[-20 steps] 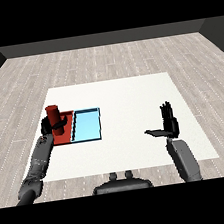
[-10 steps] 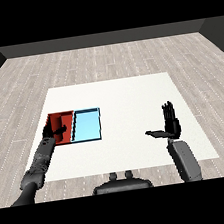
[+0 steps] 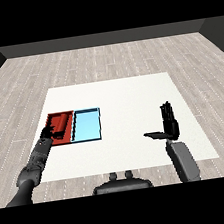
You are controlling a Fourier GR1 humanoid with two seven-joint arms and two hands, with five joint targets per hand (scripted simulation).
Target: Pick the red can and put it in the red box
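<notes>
The red can (image 3: 61, 122) lies on its side inside the red tray (image 3: 70, 138), which sits at the table's left. My left hand (image 3: 50, 133) rests over the tray's near left corner, just beside the can, with its fingers relaxed and spread and nothing held. My right hand (image 3: 170, 125) hovers over the right part of the table, far from both trays. It is open, fingers pointing up and thumb stretched to the left.
The light blue tray (image 3: 87, 125) lies right against the red tray's right side. The white table (image 3: 127, 96) stretches between the trays and my right hand, and wooden floor surrounds it.
A second ago my left hand held the red can upright above the red tray. The can now lies in the tray and the hand has let go and drawn back slightly. The right hand stayed put.
</notes>
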